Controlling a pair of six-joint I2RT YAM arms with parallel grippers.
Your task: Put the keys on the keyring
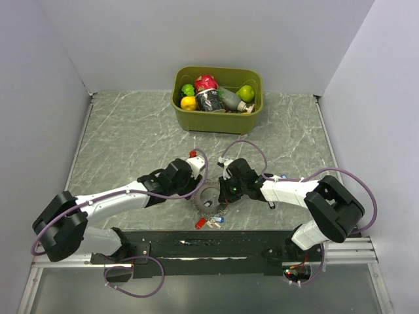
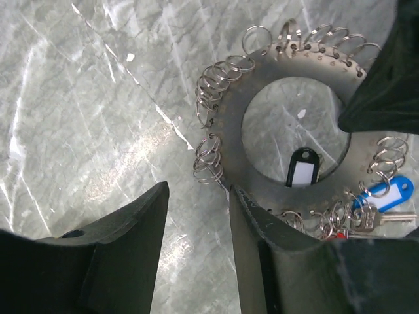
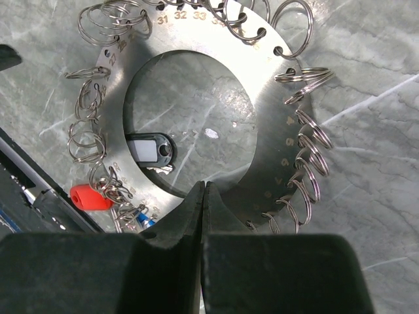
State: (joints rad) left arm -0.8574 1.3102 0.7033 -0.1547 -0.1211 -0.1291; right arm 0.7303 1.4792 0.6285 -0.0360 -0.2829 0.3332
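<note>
Both arms reach inward to the keyring, flat on the bench at mid-frame. The left fingers stand parted beside its rim; the right fingers are pressed shut (over its plate). Stamped: 31, 32, 33.

An olive-green rectangular plastic bin stands well beyond the left gripper and right gripper, at the far side of the grey marbled tabletop. It holds a yellow lemon, a red fruit, a green round fruit and a dark printed can.
</note>
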